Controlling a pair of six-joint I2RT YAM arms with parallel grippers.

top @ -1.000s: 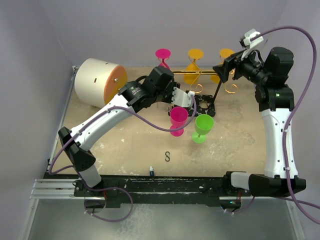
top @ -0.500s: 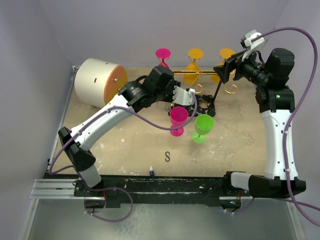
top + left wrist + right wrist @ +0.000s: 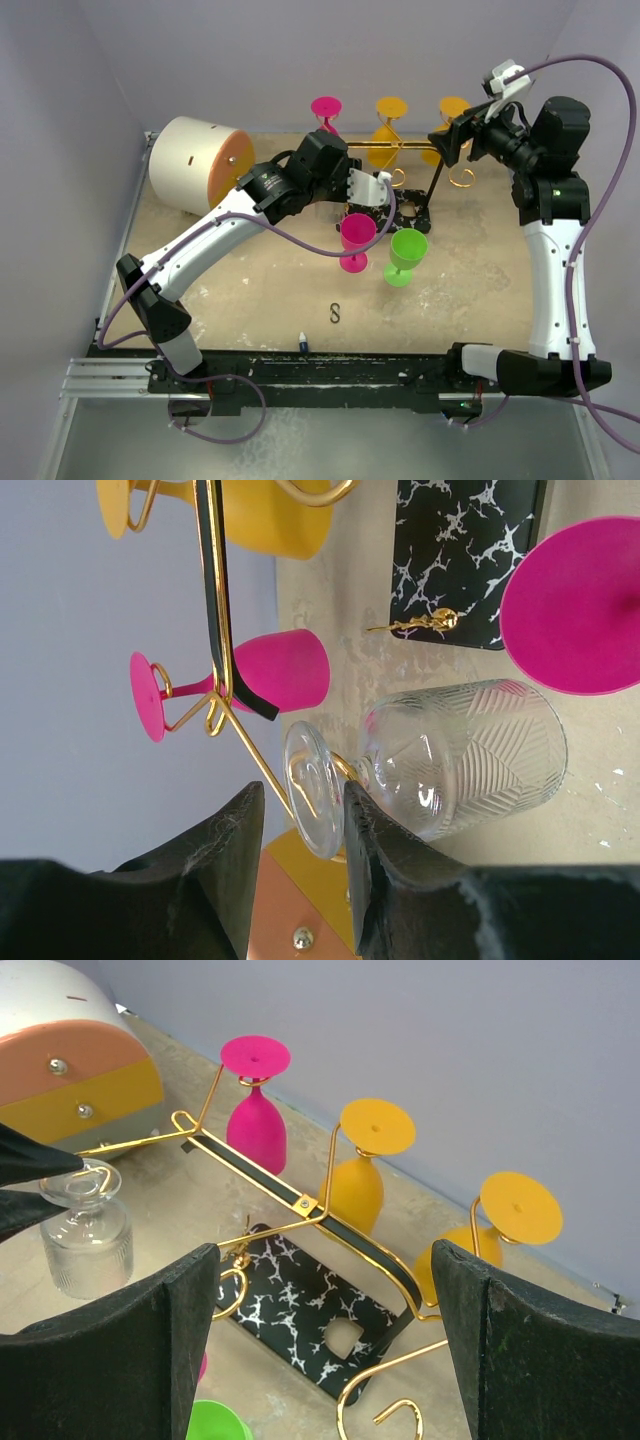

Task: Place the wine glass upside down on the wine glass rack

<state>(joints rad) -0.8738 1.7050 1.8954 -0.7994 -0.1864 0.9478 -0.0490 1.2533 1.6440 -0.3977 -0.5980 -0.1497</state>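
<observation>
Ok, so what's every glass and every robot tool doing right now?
clear wine glass: upside down, foot caught on a rack hook.
pink glass on rack: upside down, hanging.
two orange glasses: upside down, hanging.
pink glass on table: upright.
green glass: upright.
left tool: open, fingers either side of the clear glass's foot.
right tool: open, empty.

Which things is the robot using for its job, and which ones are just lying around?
For the job: clear wine glass; gold wine glass rack; left tool, at the glass's foot.

Just lying about: standing pink glass; green glass; white drum; small S-hook.
</observation>
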